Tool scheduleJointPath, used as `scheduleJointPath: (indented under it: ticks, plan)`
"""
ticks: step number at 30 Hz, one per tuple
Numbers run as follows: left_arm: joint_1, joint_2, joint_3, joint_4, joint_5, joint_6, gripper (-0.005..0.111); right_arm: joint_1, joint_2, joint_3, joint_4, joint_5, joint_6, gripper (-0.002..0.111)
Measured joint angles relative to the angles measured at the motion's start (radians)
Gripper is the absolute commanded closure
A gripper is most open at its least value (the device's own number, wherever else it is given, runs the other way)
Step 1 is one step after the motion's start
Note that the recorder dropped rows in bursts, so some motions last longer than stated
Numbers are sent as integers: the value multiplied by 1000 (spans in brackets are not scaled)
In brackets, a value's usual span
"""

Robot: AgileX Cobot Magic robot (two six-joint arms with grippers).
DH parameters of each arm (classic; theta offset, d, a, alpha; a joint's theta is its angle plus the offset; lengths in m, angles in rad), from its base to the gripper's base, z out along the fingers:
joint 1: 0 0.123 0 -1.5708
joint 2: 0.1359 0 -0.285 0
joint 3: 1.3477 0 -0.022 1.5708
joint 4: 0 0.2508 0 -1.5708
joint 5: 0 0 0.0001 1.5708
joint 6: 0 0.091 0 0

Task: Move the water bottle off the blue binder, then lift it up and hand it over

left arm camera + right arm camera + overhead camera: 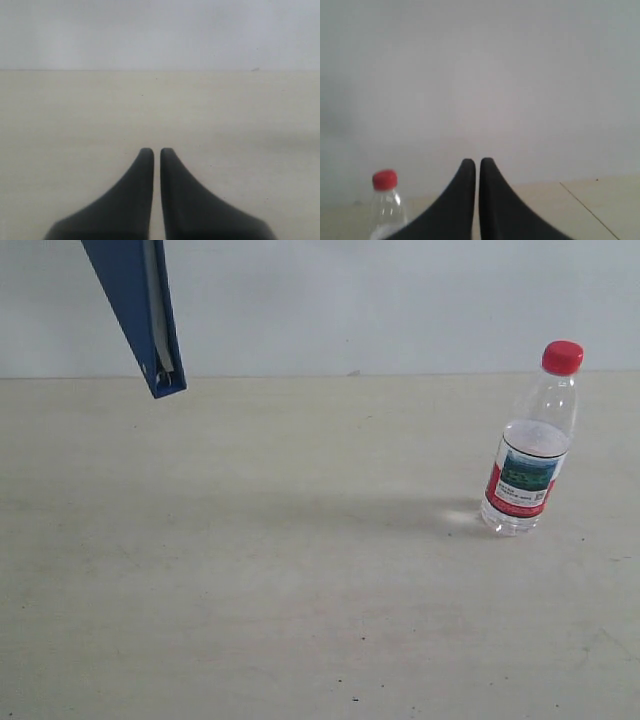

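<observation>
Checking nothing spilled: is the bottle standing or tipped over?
Upright. The bottle stands on its base on the table, red cap uppermost, apart from the binder.

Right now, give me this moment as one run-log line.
blue binder: aloft, tilted, holder unseen | water bottle: upright on table, clear of binder | left jaws: shut, empty | right jaws: shut, empty

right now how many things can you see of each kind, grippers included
bottles: 1, the water bottle, upright on the table
binders: 1, the blue binder, raised, only a corner in view
grippers: 2, the left gripper and the right gripper, both shut and empty
total: 4
</observation>
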Motion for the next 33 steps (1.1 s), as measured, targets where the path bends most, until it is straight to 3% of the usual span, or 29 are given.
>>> scheduleJointPath:
  ticks: [6, 10, 12, 13, 15, 19, 24, 27, 33]
  plan:
    - [0, 0, 0, 0, 0, 0, 102, 0, 0, 164, 202, -190, -302, 109]
    - [0, 0, 0, 0, 0, 0, 102, 0, 0, 185, 400, -146, -374, 109]
    - [0, 0, 0, 0, 0, 0, 102, 0, 0, 187, 565, -98, -597, 109]
    - [0, 0, 0, 0, 0, 0, 102, 0, 0, 187, 743, -55, -837, 109]
    - [0, 0, 0, 0, 0, 0, 102, 0, 0, 187, 944, 38, -1086, 109]
    - [0, 0, 0, 0, 0, 0, 102, -3, 0, 191, 1071, 185, -1140, 109]
    - [0, 0, 0, -1, 0, 0, 102, -218, 0, 191, 1131, 238, -1142, 109]
    - [0, 0, 0, -1, 0, 0, 102, -209, 0, 191, 1151, 242, -1164, 109]
    - [0, 0, 0, -1, 0, 0, 102, -101, 0, 191, 1156, 240, -1220, 109]
